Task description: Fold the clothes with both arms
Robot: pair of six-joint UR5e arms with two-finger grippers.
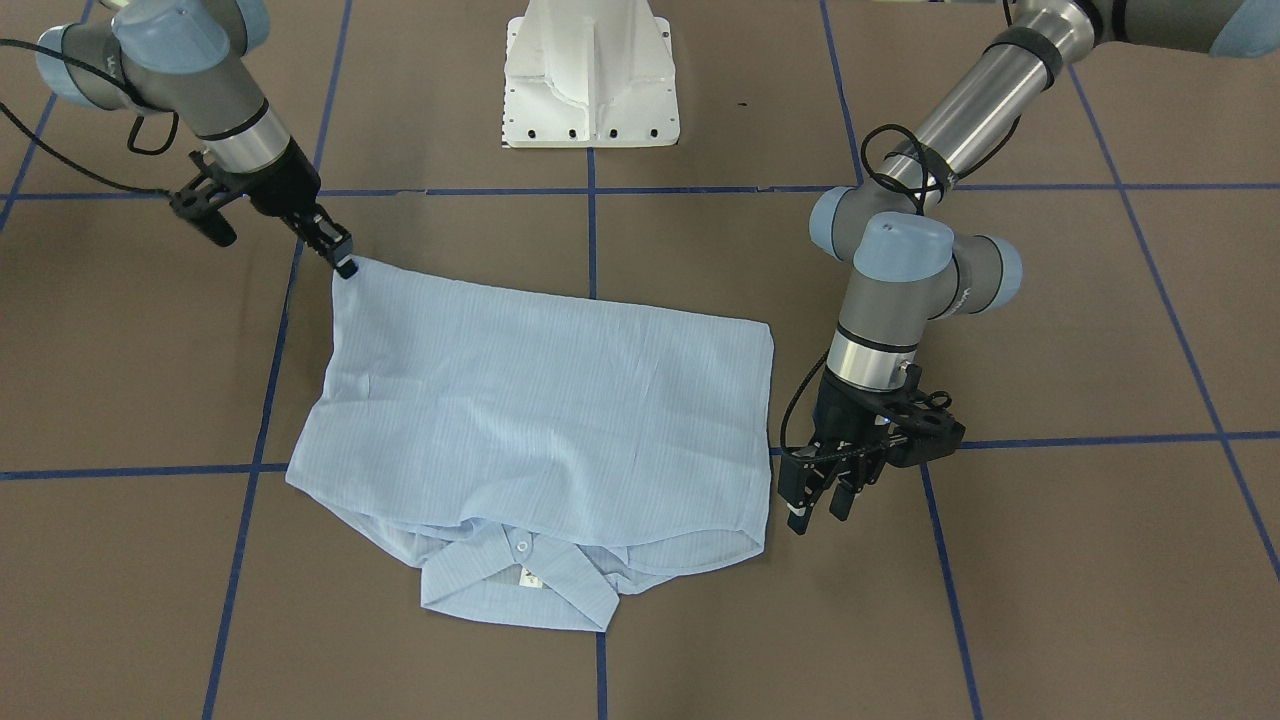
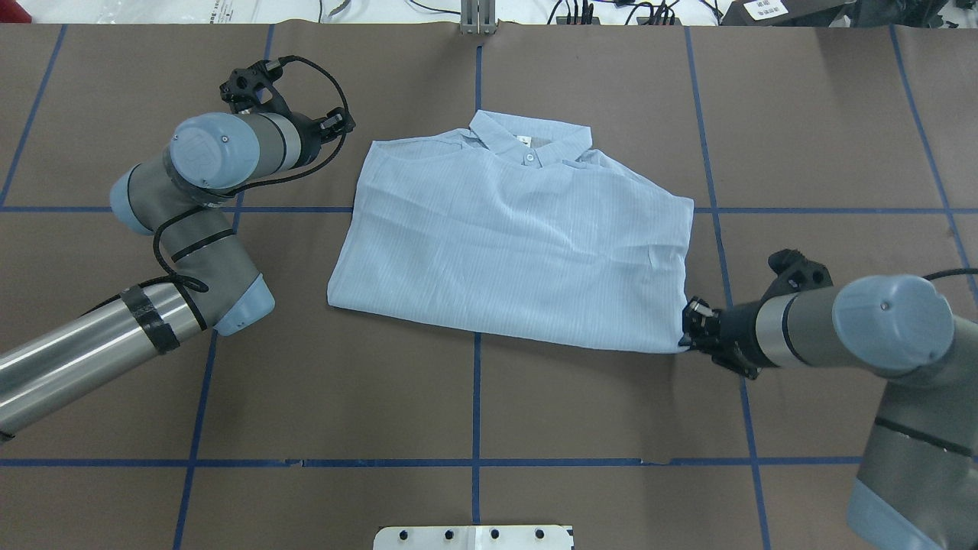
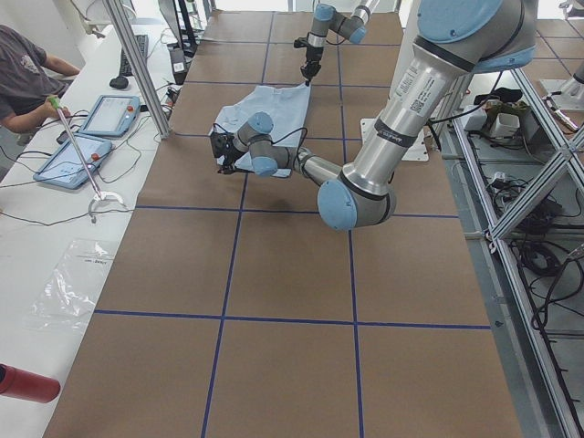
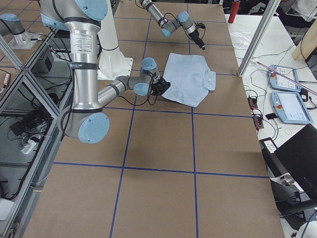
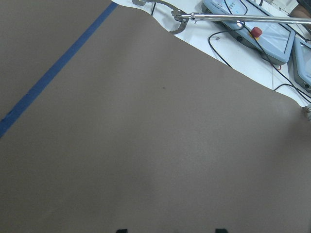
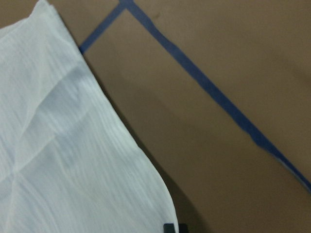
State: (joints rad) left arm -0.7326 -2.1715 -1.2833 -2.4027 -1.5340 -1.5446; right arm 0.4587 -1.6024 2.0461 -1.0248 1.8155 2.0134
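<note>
Shirt (image 1: 540,400) lies folded into a broad rectangle, mid-table (image 1: 1050,560), pale blue with fine stripes.

Front-facing view: collar (image 1: 530,590) points away from the robot and pokes out under the folded edge. Right gripper (image 1: 343,262) has its jaws pinched on the shirt corner nearest the robot, on that arm's side. Left gripper (image 1: 818,505) points down just beside the opposite side edge, near the collar end. Its fingers are spread, with nothing between them and no contact with the cloth.

Overhead view: collar (image 2: 527,141) is at the far side. Right gripper (image 2: 694,330) comes in low and clamps the near corner. Left arm's wrist (image 2: 221,149) sits beside the shirt's far corner and leaves its own gripper in view.

Left side view: shirt (image 3: 278,105) lies between the near and far grippers. Jaw states are too small to judge.

Right side view: the near arm's gripper meets the shirt (image 4: 190,79) at its corner, and the far one hangs off the other edge.

Left wrist view: bare brown table shows, with a blue tape line, equipment at the top edge and two fingertips (image 5: 121,230) well apart at the bottom edge.

Right wrist view: cloth (image 6: 73,160) fills the left half, running down to the black fingertip (image 6: 170,227). Blue tape line (image 6: 218,97) crosses the table beside it.
</note>
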